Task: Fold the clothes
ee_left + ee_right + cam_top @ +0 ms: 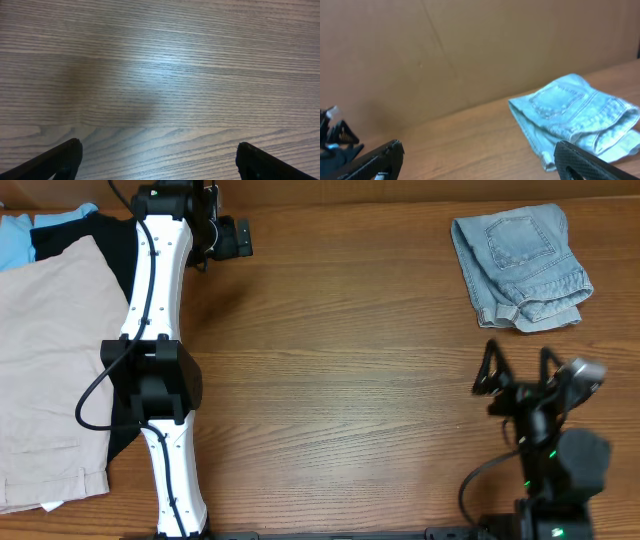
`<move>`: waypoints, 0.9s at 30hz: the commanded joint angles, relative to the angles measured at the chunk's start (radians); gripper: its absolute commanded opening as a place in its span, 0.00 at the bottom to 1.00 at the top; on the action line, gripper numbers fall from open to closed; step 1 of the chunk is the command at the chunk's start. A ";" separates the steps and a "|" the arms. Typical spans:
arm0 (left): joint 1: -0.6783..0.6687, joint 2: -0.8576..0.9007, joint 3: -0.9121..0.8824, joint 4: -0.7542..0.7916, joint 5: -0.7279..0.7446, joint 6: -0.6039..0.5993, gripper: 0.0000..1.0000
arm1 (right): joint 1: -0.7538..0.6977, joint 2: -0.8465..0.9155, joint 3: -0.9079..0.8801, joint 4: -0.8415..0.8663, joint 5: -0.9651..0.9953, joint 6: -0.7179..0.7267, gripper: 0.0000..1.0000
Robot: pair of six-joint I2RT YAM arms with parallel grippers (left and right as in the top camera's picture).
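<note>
The light blue denim shorts [520, 265] lie folded into a compact bundle at the far right of the table, a stitched back pocket facing up. They also show in the right wrist view [575, 115]. My right gripper [518, 370] is open and empty, near the front right, a short way in front of the shorts [477, 157]. My left gripper [238, 238] is open and empty at the far left, over bare wood [157, 155].
Larger beige shorts [50, 370] lie spread at the left edge, with a black garment [85, 235] and a light blue cloth [25, 230] behind them. A brown cardboard wall [445, 50] stands along the table's far edge.
</note>
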 commanded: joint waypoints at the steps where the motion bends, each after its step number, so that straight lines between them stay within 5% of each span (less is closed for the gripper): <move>1: -0.006 0.007 -0.003 0.002 -0.006 -0.017 1.00 | 0.042 -0.117 -0.145 0.052 0.022 -0.001 1.00; 12: -0.007 0.007 -0.003 0.002 -0.005 -0.017 1.00 | 0.071 -0.307 -0.357 0.062 0.027 -0.001 1.00; 27: -0.006 0.007 -0.003 0.003 -0.006 -0.016 1.00 | 0.089 -0.402 -0.409 0.056 0.020 -0.001 1.00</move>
